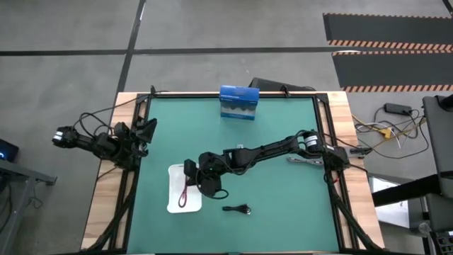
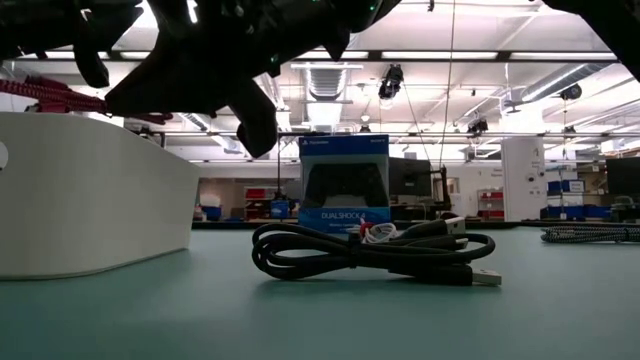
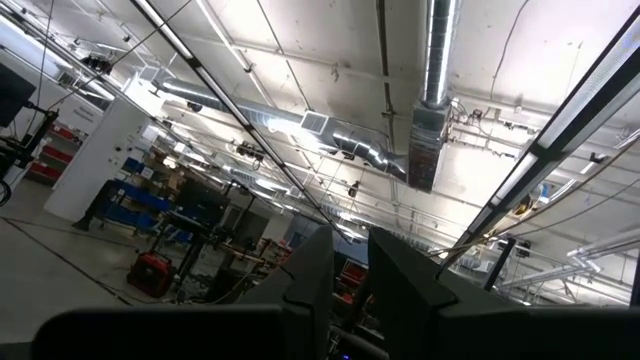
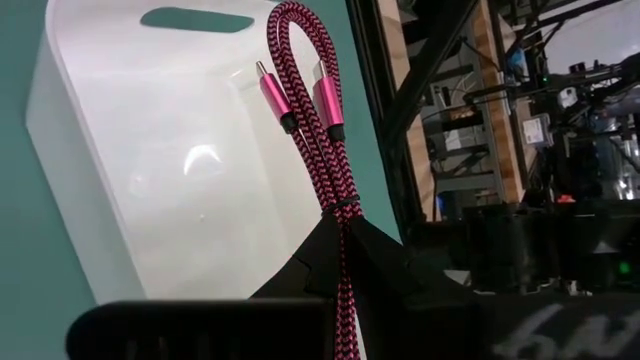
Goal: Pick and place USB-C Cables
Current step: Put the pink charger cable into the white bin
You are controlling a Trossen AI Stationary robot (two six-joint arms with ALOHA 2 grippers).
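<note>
1. Right now the right fingers (image 4: 340, 255) are clamped on the pink cable (image 4: 315, 110), hanging it over the tray (image 4: 150, 170).
2. Released off-centre, it could drape over the rim.
3. Black cable (image 1: 237, 209) lies on the worktop (image 1: 283, 163) beside the tray; room is open there.
4. Left fingers (image 3: 345, 290), parked at the edge: ok.

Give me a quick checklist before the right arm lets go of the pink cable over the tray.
1. Right gripper shut on pink cable: ok.
2. Cable above tray: ok.
3. Tray holds no other cable: ok.
4. Cable touching tray floor: cannot tell.
5. Black cable apart from tray, on the mat: ok.
6. Left gripper waits at the table's left edge, away from the tray: ok.
</note>
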